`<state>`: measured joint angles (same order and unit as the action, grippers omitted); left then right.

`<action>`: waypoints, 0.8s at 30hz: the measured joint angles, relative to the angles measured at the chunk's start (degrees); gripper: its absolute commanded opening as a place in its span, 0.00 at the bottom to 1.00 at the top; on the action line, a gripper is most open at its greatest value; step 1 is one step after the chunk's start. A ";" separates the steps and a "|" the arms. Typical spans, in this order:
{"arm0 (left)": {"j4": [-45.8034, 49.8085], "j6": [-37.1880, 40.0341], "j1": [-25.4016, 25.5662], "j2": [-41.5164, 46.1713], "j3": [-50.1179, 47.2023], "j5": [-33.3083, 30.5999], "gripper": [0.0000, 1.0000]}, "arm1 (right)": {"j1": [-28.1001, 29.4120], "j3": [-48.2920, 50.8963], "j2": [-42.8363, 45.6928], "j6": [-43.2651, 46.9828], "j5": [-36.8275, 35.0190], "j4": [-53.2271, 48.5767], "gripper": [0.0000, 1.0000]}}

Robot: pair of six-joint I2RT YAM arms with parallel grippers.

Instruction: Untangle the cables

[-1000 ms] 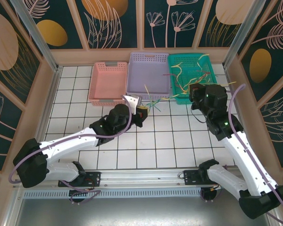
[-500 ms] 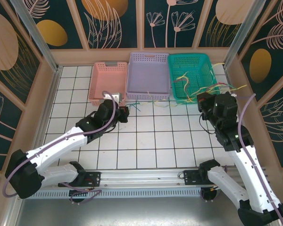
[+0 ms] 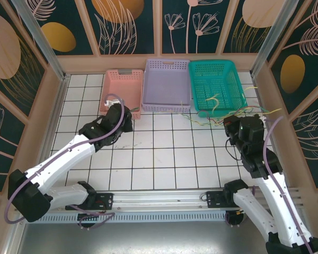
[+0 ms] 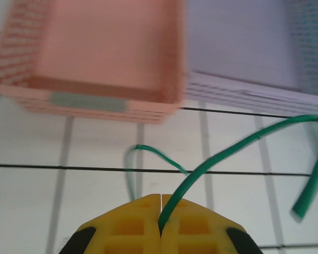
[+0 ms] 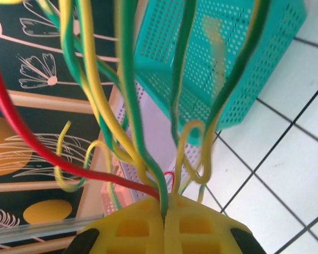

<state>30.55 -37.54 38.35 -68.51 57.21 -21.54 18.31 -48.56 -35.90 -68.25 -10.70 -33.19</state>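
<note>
The left end effector (image 4: 161,207) is clenched on a single green cable (image 4: 228,152). That cable arcs away over the white tiled desk (image 4: 95,196), in front of the pink basket (image 4: 37,90) and the lilac basket (image 4: 244,95). The right end effector (image 5: 165,211) is clenched on a bundle of cables (image 5: 126,79), green, yellow and red, which fan up from its fingertips. In the top view, strands run from it towards the teal basket (image 3: 211,62), and a yellow strand (image 3: 213,99) hangs over it.
</note>
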 measured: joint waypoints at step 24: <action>-4.90 4.35 -0.20 -2.80 5.40 18.82 0.00 | -2.40 21.40 -4.24 -0.81 14.01 5.75 0.45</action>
<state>25.65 -33.19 38.15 -71.31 62.61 -2.72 15.90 -27.16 -40.14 -69.06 3.31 -27.44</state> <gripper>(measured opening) 0.058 0.239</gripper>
